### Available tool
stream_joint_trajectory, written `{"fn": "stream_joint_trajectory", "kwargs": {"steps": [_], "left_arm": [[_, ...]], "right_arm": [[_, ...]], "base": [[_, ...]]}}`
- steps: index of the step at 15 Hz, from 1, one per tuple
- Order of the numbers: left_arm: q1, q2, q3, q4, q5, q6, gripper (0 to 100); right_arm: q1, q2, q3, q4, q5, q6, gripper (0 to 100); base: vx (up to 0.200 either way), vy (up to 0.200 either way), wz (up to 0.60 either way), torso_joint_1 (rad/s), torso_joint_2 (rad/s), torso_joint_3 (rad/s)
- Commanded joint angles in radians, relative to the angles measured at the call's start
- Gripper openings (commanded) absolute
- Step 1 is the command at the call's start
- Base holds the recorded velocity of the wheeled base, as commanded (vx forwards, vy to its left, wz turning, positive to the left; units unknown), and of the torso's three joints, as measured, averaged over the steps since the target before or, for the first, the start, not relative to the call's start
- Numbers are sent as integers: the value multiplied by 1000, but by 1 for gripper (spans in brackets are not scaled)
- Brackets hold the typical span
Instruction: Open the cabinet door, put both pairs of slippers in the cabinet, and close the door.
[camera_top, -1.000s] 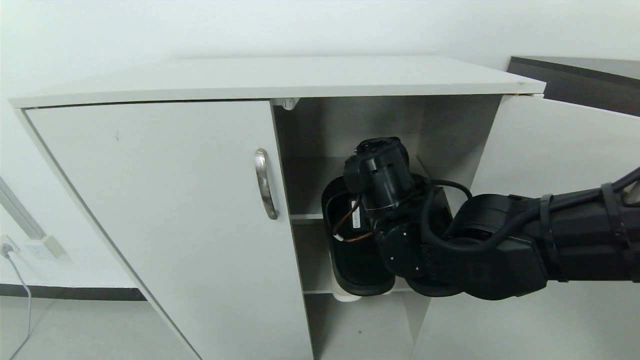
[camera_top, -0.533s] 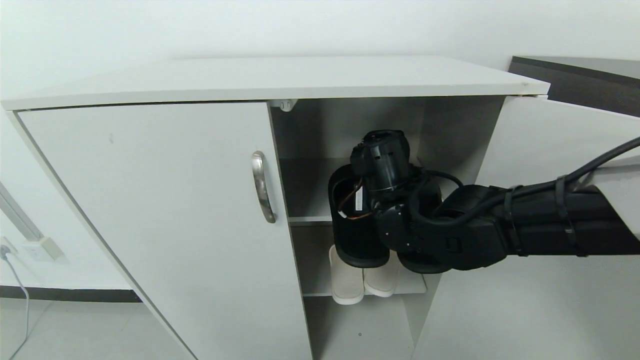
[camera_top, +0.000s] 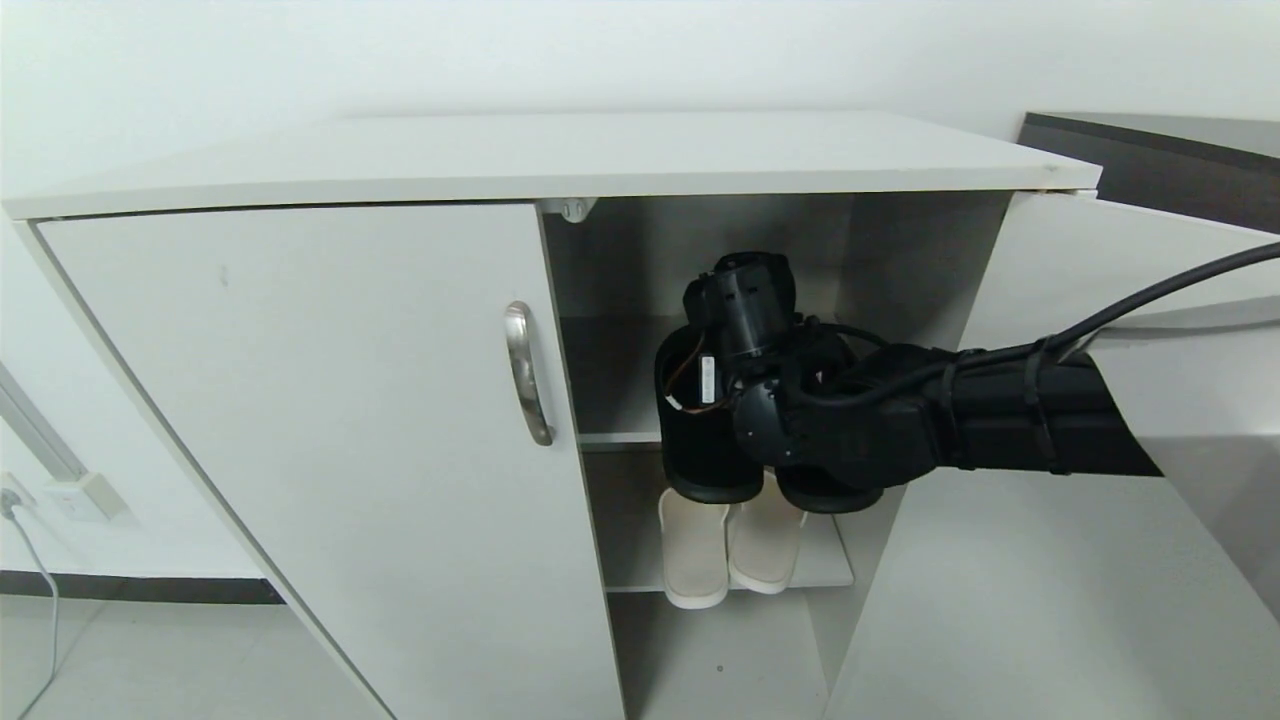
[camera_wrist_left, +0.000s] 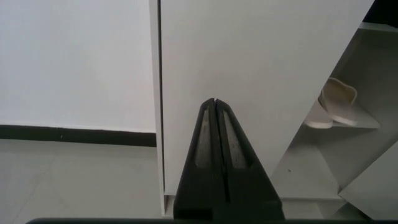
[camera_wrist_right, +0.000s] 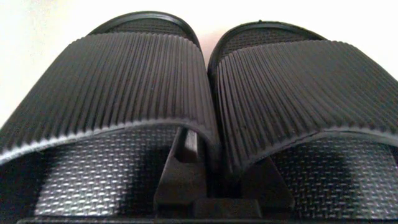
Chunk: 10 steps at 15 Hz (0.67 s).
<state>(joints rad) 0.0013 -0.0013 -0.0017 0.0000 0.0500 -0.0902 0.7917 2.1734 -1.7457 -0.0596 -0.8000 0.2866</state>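
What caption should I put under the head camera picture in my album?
Robot arm holds black slippers partway inside the open cabinet, above the white slippers.

Black slippers (camera_top: 700, 460) held partly inside open cabinet (camera_top: 560, 150), white slippers (camera_top: 695, 550) on shelf (camera_top: 828, 572) beneath them

The matte black right arm (camera_top: 900, 430) has rounded joint housings, small pale screws, a black cable (camera_top: 1150, 290) strapped along it, orange wires (camera_top: 685, 375) and a white label (camera_top: 707, 378).
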Motion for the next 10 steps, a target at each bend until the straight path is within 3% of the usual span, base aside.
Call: {"fn": "stream_joint_trajectory", "kwargs": {"steps": [1,10], "left_arm": [[0,1,-1,0,1,0,0],[0,1,0,0,1,-2,0]], "right_arm": [[-14,39,-63,26,-1,0,0],[-31,65,-164,69,-1,-29,0]], "base": [[0,0,0,0,0,0],[0,0,0,0,0,0]]}}
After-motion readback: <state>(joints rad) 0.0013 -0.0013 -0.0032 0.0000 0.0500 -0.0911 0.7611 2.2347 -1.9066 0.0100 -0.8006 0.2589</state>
